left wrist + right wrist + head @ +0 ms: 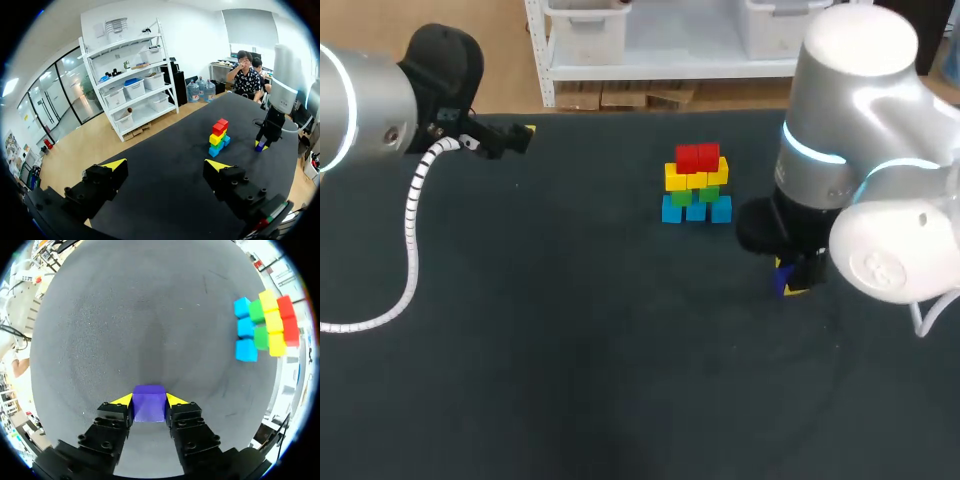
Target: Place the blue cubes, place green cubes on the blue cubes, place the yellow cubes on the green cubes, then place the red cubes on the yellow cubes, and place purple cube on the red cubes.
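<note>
Right gripper (149, 401) is clamped on the purple cube (149, 406), one yellow tip flat against each side face. Cube sits low near the table (570, 350); cannot tell whether it rests on the surface or hangs just clear.

Left gripper (166, 166) is spread wide and empty, well away from the stack, which stands far ahead of its fingers.

Risks, as I judge them:
- Only two red cubes (697, 157) form the top row, so the landing spot is narrow. An off-centre set-down would leave the purple cube on one red only, and it could tip off.
- Fingers reach down past the cube's sides. Lowering too far could make the tips strike the reds and push them off the yellow cubes (695, 178).
- The tiers are loose cubes. A sideways brush on approach could topple the green cubes (695, 196) and everything above them.
- The grip looks square in the right wrist view. If the cube slips in transit, it may land skewed.

Purple cube: solid violet, matte, sharp-edged, top face showing between the tips, no visible tilt. From the right gripper, the stack stands ahead and off to one side, well apart, with the blue cubes (695, 210) as its base row.
</note>
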